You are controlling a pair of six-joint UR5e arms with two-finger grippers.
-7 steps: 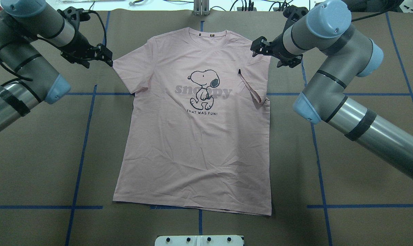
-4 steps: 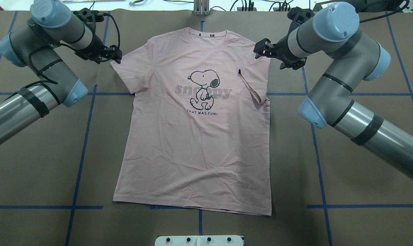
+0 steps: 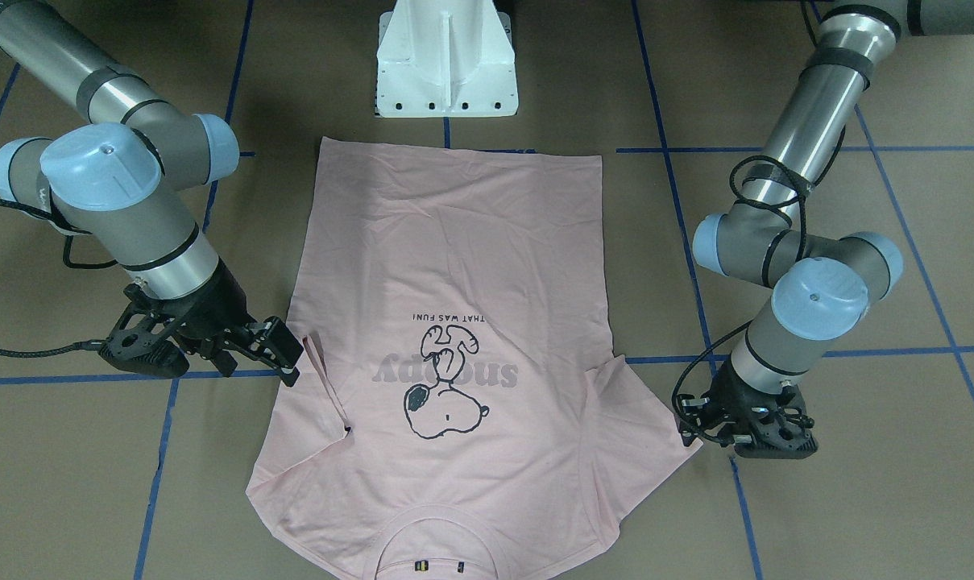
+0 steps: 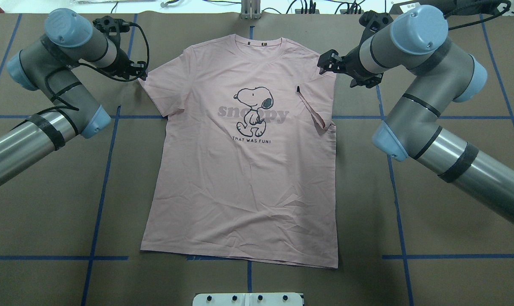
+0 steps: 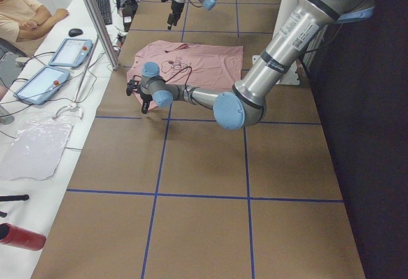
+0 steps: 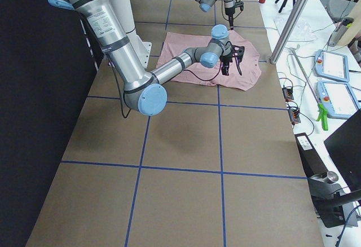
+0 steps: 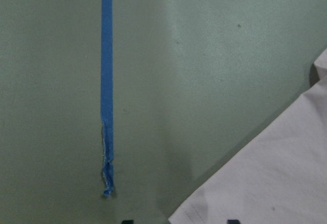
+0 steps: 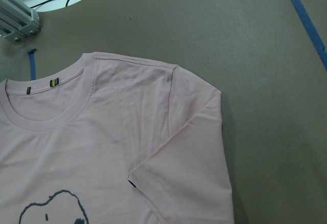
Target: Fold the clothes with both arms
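Note:
The pale pink T-shirt [image 4: 239,178] lies flat and front up on the brown table, collar towards the far edge. Its sleeve on the overhead view's right is folded in over the chest [image 4: 314,102]; the other sleeve [image 4: 159,85] is spread out. My left gripper [image 4: 143,73] is open and hangs at the outer corner of the spread sleeve; in the left wrist view the sleeve corner [image 7: 276,173] lies between the two fingertips. My right gripper [image 4: 325,63] is open and empty, above the shirt's shoulder by the folded sleeve, and also shows in the front view [image 3: 292,354].
The white pedestal base [image 3: 446,64] stands at the shirt's hem side. Blue tape lines [image 4: 99,191] cross the brown table. An aluminium post [image 4: 250,8] stands just past the collar. Tablets and cables [image 5: 64,56] lie beyond the table's far edge, next to a seated person.
My left arm has swung in towards the shirt and its gripper has come to the spread sleeve's corner. My right gripper has shifted slightly to the right. The shirt has not moved.

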